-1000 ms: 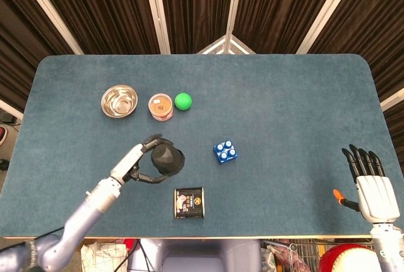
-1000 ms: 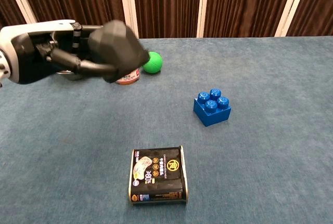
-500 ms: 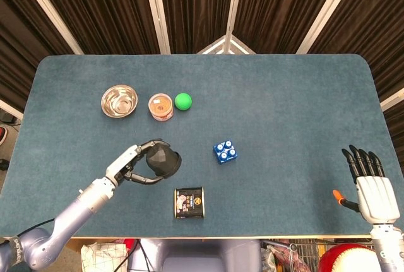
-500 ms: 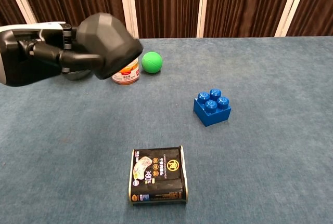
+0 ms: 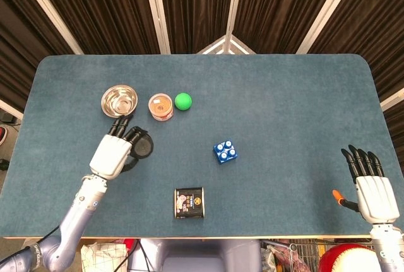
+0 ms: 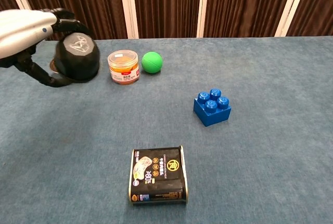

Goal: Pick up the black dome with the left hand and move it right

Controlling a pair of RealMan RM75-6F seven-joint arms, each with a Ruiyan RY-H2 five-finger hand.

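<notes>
Chest view: left robot hand (image 6: 26, 29) grips the black dome (image 6: 78, 57), fingers curled round it, lifted off the surface (image 6: 260, 156).
Dome position: far left, in front of the orange jar (image 6: 124, 67).
Head view: dome (image 5: 141, 145) peeks out just right of the knuckles (image 5: 113, 152).
Orientation: faceted crown faces the chest camera; squat, no clear long axis.
Move ahead: rightward, toward the blue brick (image 6: 212, 106).
Right robot hand (image 5: 372, 187): spread, empty, well apart.
</notes>
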